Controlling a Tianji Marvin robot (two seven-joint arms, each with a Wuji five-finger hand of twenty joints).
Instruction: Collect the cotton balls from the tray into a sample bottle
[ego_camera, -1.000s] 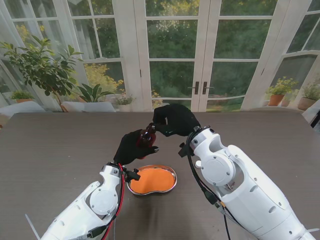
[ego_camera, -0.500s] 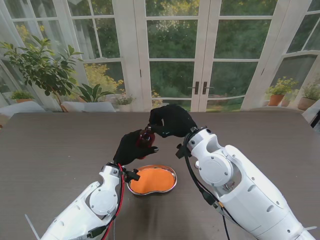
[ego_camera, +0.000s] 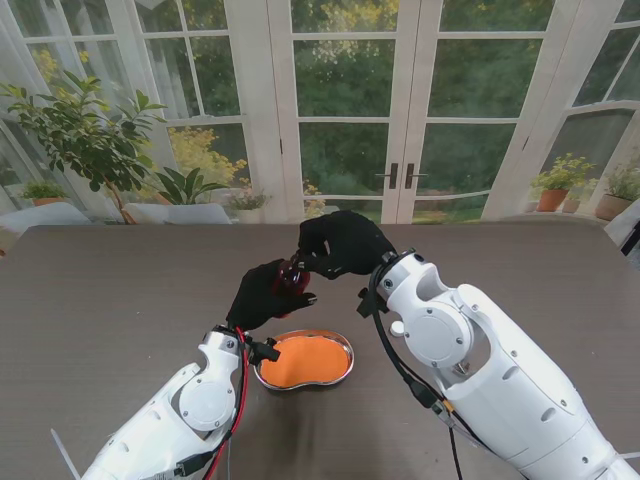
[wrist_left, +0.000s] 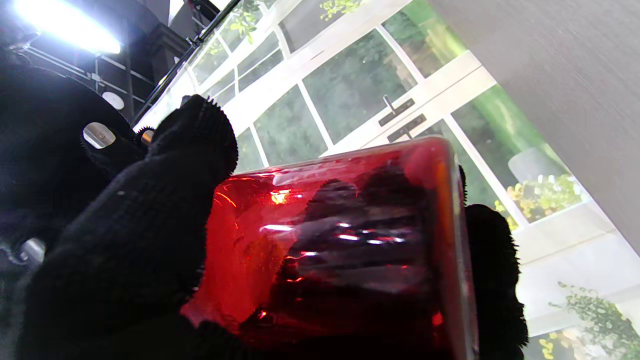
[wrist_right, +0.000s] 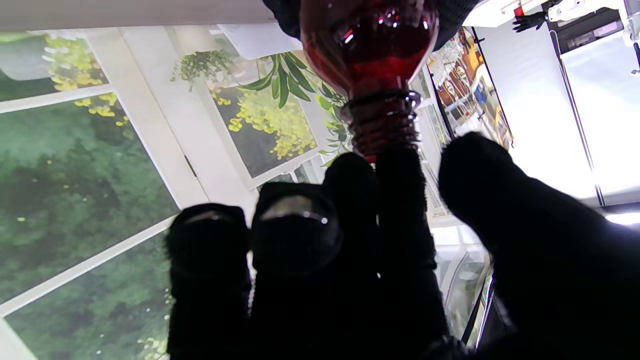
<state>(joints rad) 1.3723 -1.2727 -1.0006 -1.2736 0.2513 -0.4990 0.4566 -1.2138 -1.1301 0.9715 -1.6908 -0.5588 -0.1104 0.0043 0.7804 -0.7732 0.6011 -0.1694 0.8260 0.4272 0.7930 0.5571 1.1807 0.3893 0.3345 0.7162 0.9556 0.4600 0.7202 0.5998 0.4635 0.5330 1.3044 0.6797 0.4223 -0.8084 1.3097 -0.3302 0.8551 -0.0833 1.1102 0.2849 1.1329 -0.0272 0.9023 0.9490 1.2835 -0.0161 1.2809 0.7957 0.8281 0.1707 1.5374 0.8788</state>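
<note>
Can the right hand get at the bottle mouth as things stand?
Probably yes: the left hand holds the red bottle by its body, leaving the threaded neck bare, with the right hand fingertips already there.

Light comes from lamps overhead, so my stand view is bright and sharp. My black gloves show little detail. On my left wrist view a lamp (wrist_left: 65, 25) glares white, and the red bottle (wrist_left: 345, 250) shines with small glints.

Black knit gloves cover the left hand (ego_camera: 262, 295) and right hand (ego_camera: 343, 243); the bottle (ego_camera: 292, 274) is translucent red (glossy highlights), the tray (ego_camera: 304, 361) orange inside a silver rim, the tabletop (ego_camera: 110, 290) grey-brown woodgrain.
</note>
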